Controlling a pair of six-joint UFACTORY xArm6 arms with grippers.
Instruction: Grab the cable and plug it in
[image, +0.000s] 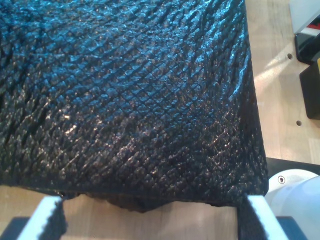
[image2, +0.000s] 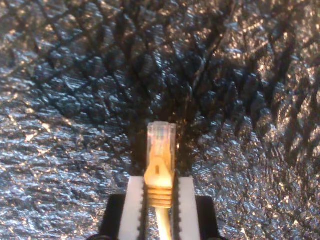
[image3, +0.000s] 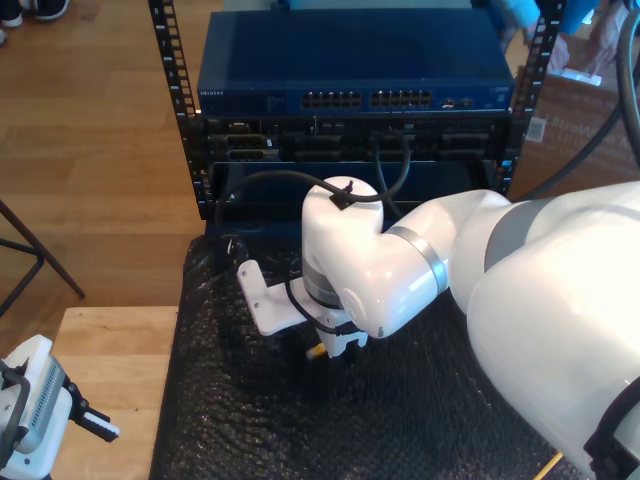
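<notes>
Second claw (image2: 159, 200) clamped on thin yellow network cable (image2: 160, 172); first claw (image: 150, 212) gaping, empty. Risk: clear plug probably twisting, missing port.

black bubble-wrap mat (image3: 400, 420), blue network switch (image3: 350, 65), wooden table (image3: 105, 350)

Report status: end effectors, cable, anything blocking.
Second end effector shut on cable behind plug. First end effector open over wooden table. Switch ports ahead, path unobstructed.
</notes>
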